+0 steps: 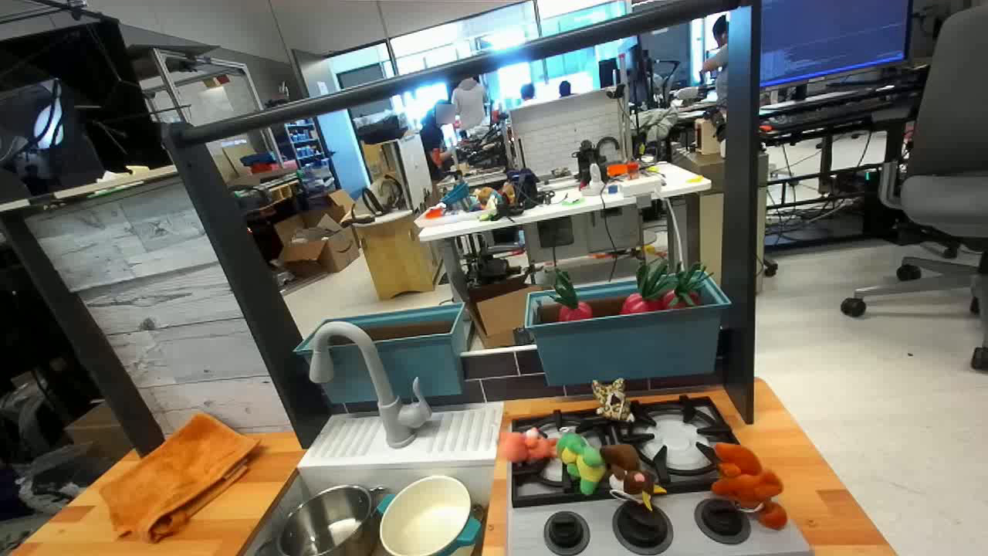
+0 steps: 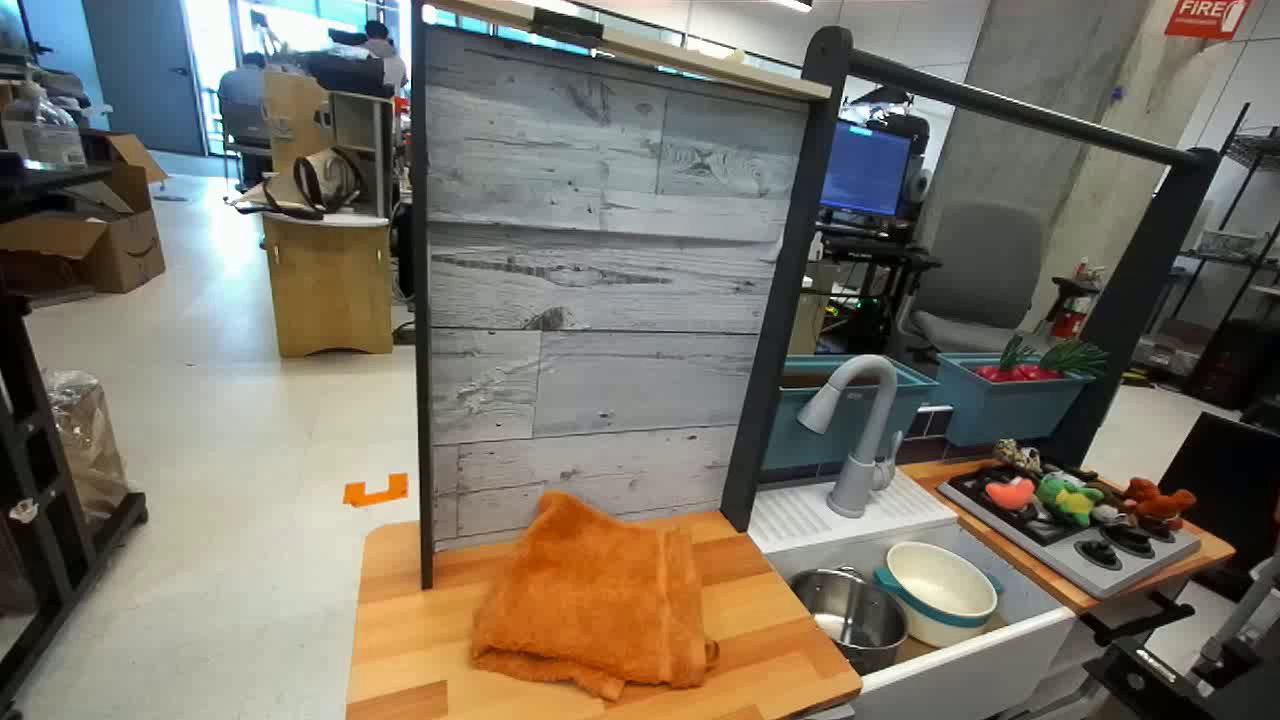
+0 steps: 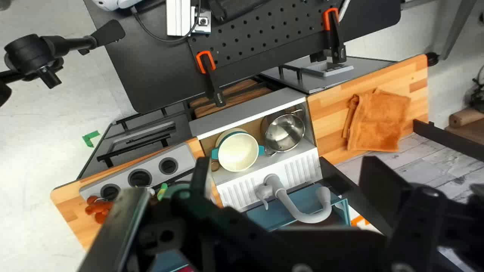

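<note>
Since the jaws stand wide apart in the wrist view, we mark them as holding nothing, well clear of everything below. Through the gap we get a grey faucet (image 3: 282,194) on a white drainboard (image 3: 302,168) and, past it, a teal-handled cream pot (image 3: 238,152) just beside a steel pot (image 3: 285,132), both in the sink (image 3: 249,114). We also tag a folded orange towel (image 3: 380,121) on the wooden bench (image 3: 327,117), plus plush toys (image 1: 583,463) lying on the stove (image 1: 526,521), which we see in both exterior views.
</note>
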Action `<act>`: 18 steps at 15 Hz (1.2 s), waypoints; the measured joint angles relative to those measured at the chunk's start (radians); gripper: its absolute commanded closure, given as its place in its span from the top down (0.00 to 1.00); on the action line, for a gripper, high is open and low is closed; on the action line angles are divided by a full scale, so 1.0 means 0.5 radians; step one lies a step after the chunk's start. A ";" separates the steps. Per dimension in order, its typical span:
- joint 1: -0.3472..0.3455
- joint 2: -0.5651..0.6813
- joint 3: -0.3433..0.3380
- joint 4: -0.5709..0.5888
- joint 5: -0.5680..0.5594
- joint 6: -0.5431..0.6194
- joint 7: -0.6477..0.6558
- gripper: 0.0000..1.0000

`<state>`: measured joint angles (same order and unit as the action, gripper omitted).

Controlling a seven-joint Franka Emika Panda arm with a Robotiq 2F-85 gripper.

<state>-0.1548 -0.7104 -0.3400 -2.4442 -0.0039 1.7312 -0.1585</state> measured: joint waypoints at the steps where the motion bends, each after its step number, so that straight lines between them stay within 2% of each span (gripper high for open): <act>1: 0.000 0.000 0.000 0.003 0.000 0.000 0.000 1.00; 4: 0.000 0.002 0.009 -0.002 0.001 0.000 0.000 1.00; 6: 0.005 0.033 0.081 -0.051 0.001 0.023 0.019 1.00; 8: 0.020 0.124 0.246 -0.171 -0.024 0.167 0.130 1.00; 12: 0.065 0.463 0.639 -0.329 -0.100 0.521 0.556 1.00; 16: 0.288 0.857 0.896 -0.327 0.014 0.942 0.899 1.00; 18: 0.412 1.044 0.973 -0.234 0.105 1.010 1.007 1.00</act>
<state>0.0512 -0.1883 0.1466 -2.5610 0.0484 2.2362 0.3448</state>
